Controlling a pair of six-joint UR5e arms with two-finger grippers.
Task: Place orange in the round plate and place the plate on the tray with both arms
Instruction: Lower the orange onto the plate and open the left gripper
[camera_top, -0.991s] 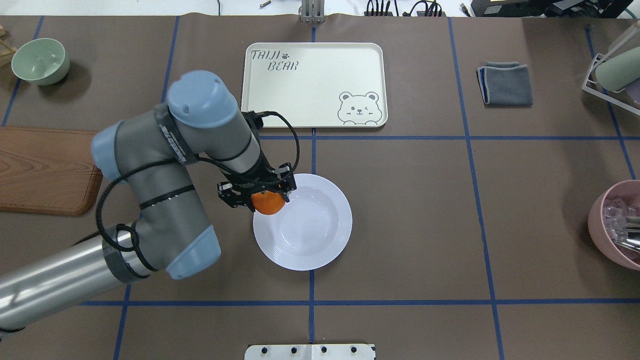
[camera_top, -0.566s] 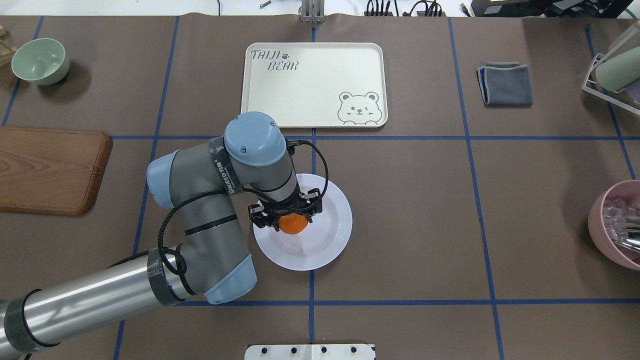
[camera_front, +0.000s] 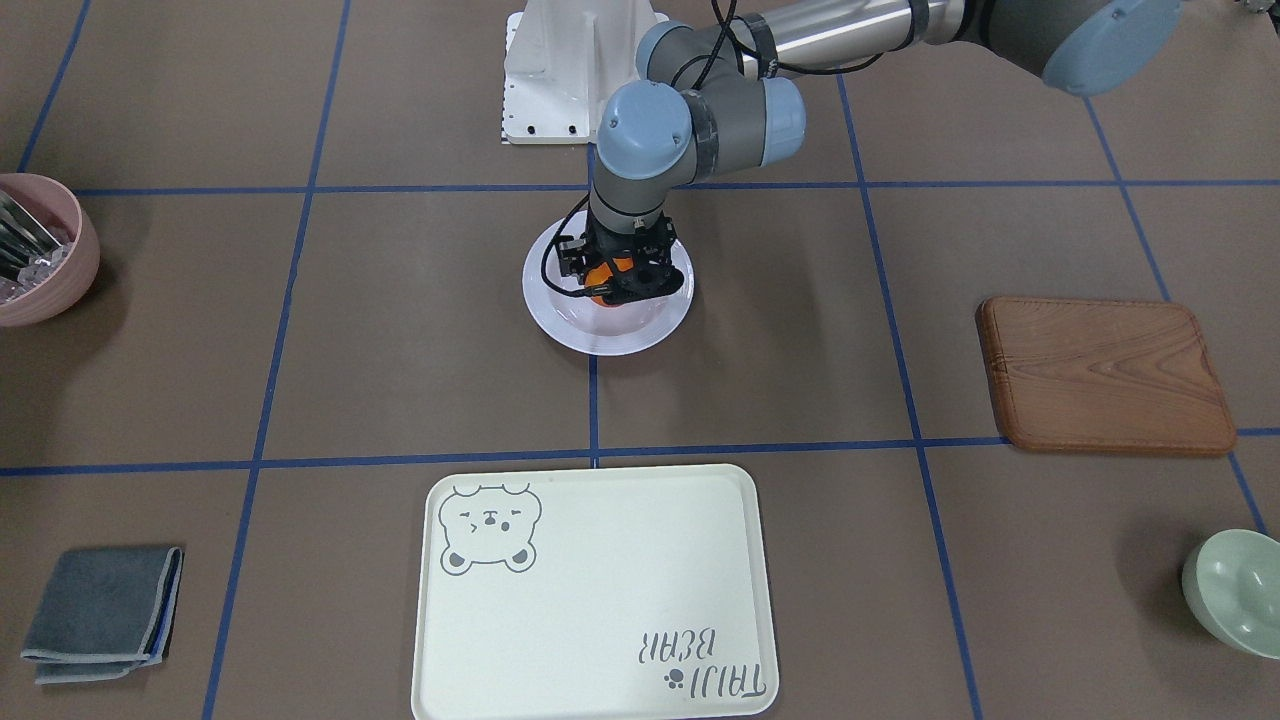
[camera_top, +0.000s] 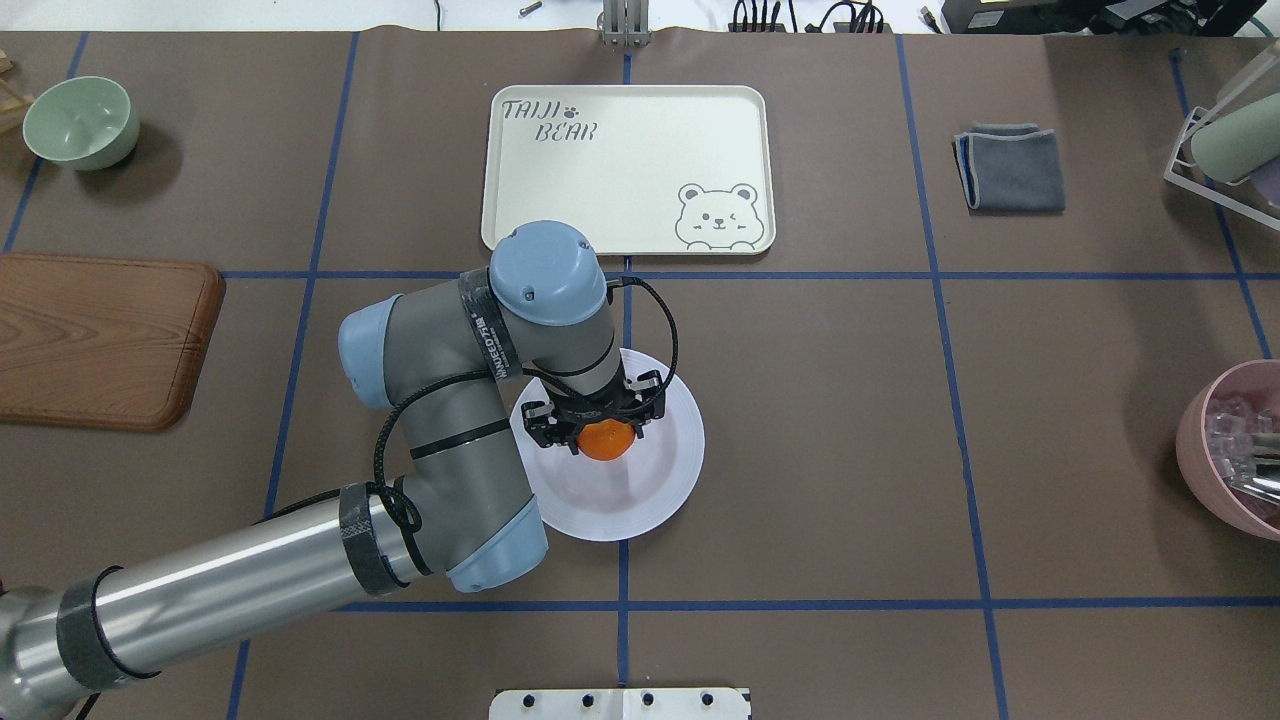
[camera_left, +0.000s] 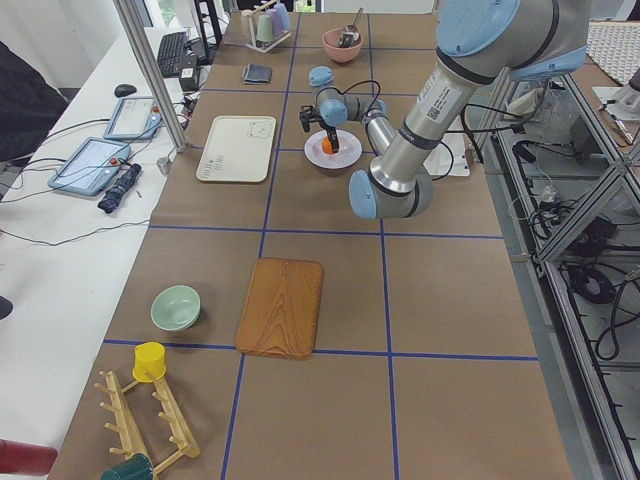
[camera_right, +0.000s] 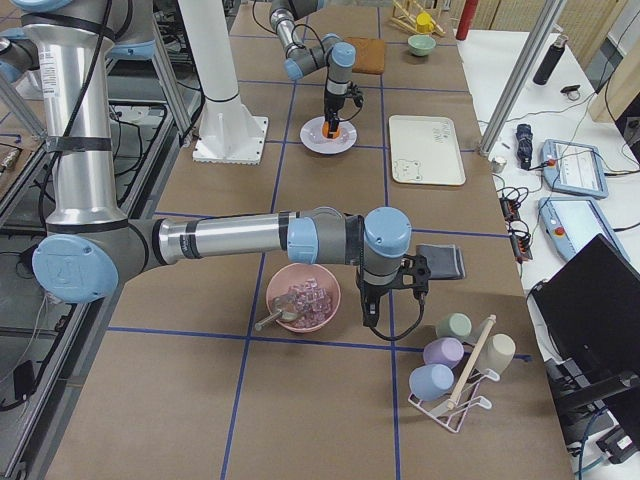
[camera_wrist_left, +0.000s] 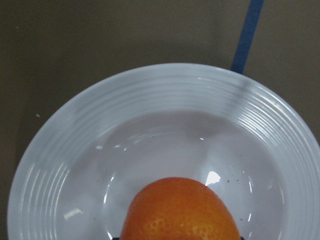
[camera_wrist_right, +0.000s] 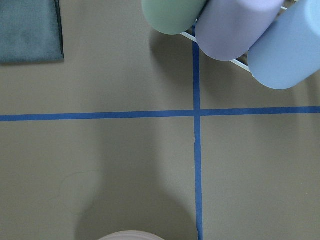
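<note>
Small round bright-orange mandarin (camera_wrist_left: 181, 210) at bottom centre, over glossy white ridged-rim round plate (camera_wrist_left: 150, 105); blue tape line (camera_wrist_left: 246, 32) upper right.

Orange (camera_top: 605, 441) over white plate (camera_top: 668, 468), tray (camera_top: 640, 150) apart

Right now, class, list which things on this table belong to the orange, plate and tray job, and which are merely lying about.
Job: orange, gripped by the left end effector; round plate; tray.
Lying about: wooden board, green bowl, pink bowl, grey cloth, cup rack.
</note>
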